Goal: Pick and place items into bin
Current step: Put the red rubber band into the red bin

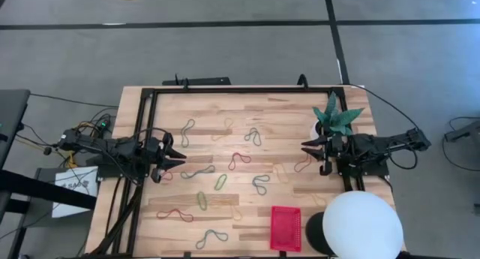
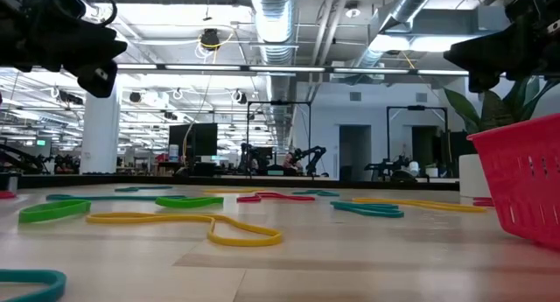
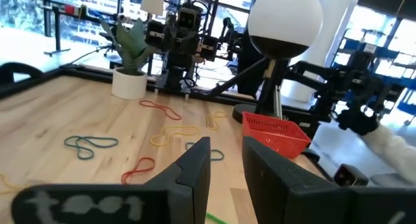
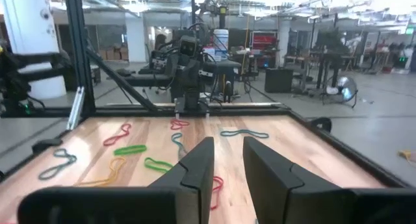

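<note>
Several rubber bands lie flat across the wooden table: a green one (image 1: 220,182), a red one (image 1: 240,158), a blue-grey one (image 1: 253,137) and a yellow one (image 2: 188,223) among them. The red mesh bin (image 1: 286,227) stands near the table's near edge, right of centre, and also shows as the bin (image 3: 276,133) in the left wrist view. My left gripper (image 1: 180,155) hovers open over the table's left part, above a red band (image 3: 140,169). My right gripper (image 1: 305,146) hovers open over the right part, pointing left, with a red band (image 4: 216,184) below it. Neither touches anything.
A white pot with a green plant (image 1: 334,118) stands at the far right, beside the right arm. A big white dome (image 1: 360,225) on a dark base sits right of the bin. A black frame (image 1: 225,89) borders the table's far and left sides.
</note>
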Tool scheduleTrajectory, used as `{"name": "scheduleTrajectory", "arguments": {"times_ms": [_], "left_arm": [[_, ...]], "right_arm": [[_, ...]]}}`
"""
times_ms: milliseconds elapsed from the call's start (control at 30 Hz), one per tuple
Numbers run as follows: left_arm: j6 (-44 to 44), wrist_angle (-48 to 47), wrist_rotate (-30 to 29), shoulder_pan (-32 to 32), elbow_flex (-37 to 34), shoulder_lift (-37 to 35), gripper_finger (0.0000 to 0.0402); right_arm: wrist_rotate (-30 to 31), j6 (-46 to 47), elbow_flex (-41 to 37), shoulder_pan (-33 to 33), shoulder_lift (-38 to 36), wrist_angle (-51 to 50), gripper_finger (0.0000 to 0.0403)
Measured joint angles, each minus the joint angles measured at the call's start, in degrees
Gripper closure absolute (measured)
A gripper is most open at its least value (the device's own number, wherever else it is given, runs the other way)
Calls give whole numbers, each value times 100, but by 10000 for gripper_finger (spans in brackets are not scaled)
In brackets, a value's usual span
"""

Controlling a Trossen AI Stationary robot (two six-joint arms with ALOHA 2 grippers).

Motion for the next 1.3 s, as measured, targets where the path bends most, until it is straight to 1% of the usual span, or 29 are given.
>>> {"name": "scheduleTrajectory", "arguments": {"times_ms": [100,200,300,400,567,633,767,833,933,1033,1167,1300], "left_arm": [[-183,4,-20,0,-2,0,322],[-357,31,-237,0,-1,0,322],[-189,48,-289,-2,-1,0,322],[-113,103,-299,-2,-1,0,322],[-37,156,-254,-69,0,0,322],[52,321,-154,-189,0,0,322],[110,485,-161,-554,-1,0,322],[175,478,-318,-759,-2,0,322],[274,480,-866,-1072,-2,0,322],[370,482,-1308,-1361,-2,0,322],[415,484,-1545,-1694,-1,0,322],[335,482,-1923,-1924,-2,0,322]], "right_arm": [[0,388,1,11,0,-6,326],[87,266,1,-12,-2,68,326],[285,344,18,-107,-7,39,326],[262,520,30,-235,-4,-51,326],[-160,607,46,-499,4,-144,326],[-367,593,49,-624,4,-177,326],[-804,564,51,-908,4,-249,326],[-1044,561,50,-1082,4,-282,326],[-1395,434,38,-1382,4,-306,326],[-1615,461,36,-1711,4,-343,326],[-1900,466,36,-2053,4,-331,326],[-1962,460,36,-2284,4,-317,326]]}}
